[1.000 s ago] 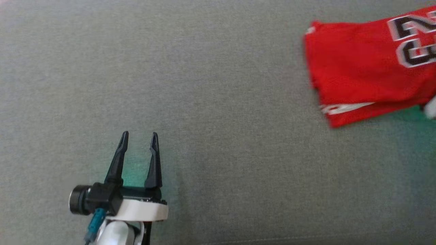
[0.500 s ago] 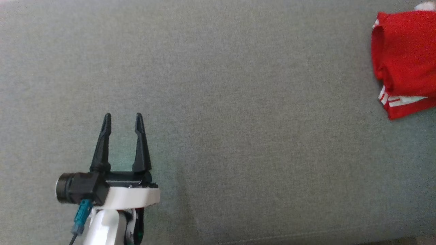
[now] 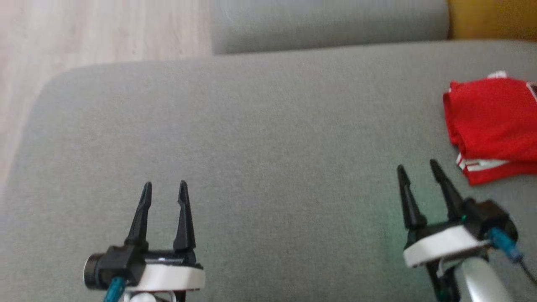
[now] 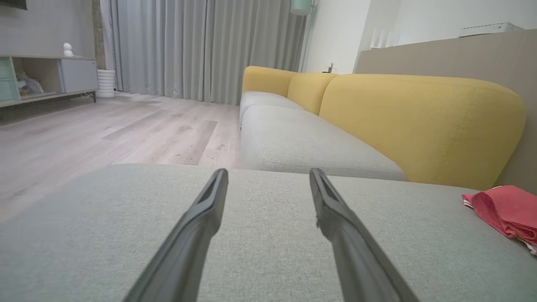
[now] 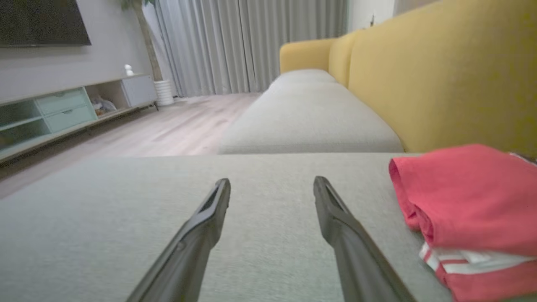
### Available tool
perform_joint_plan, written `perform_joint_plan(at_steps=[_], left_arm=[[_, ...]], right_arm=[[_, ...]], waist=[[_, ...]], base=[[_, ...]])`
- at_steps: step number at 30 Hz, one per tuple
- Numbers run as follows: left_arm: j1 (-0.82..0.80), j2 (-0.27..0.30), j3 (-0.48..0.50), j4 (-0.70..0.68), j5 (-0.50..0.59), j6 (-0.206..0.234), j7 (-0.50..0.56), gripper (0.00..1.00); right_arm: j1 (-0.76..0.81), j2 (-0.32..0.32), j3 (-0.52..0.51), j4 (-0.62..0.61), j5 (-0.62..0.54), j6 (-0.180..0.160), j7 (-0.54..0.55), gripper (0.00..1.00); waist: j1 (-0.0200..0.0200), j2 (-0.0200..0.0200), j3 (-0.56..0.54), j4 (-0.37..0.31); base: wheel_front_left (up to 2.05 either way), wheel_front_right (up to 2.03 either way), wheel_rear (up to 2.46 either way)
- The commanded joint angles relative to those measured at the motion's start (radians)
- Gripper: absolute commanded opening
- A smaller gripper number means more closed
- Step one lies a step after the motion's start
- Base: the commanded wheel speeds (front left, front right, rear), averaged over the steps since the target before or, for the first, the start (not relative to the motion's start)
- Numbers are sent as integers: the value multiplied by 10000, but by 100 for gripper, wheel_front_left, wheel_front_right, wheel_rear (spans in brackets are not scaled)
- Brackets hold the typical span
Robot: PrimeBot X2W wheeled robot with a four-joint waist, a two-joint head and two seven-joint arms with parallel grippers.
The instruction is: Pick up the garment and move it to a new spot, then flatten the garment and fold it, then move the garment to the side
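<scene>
Right hand point(image 3: 417, 165) has let go, fingers apart beside the folded garment point(image 3: 491, 121); left hand point(image 3: 165, 183) spread too (last step looks done; next, simply withdraw).

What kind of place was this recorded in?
Most likely a home living room: a grey fabric sofa with yellow back cushions, a low pale media cabinet under a dark wall-mounted screen, and floor-length grey curtains over light wood flooring.
</scene>
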Motion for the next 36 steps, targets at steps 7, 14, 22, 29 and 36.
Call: perform_joint_plan(at_steps=[7,14,22,29,36], left_arm=[[467,-9,525,-413,253,215,-53,100],[657,-9,602,-360,328,167,-53,100],[995,6,275,262,188,74,21,0],[857,71,419,320,-797,-43,216,0],[728,113,536,410,-1630,-171,381,0]], right_arm=[[1397,661,-15,-1900,-538,-7,-133,100],[1745,785,-34,-2058,-588,-7,-134,100],[2037,854,-326,-1425,-327,0,5,0],[1887,782,-386,-1374,727,-1,196,0],[1758,735,-430,-1328,1612,-1,354,0]], waist=[[3,0,-920,547],[3,0,-1003,569],[3,0,-996,575],[3,0,-972,546],[3,0,-952,520]], base=[[0,0,0],[0,0,0],[0,0,0],[0,0,0],[0,0,0]])
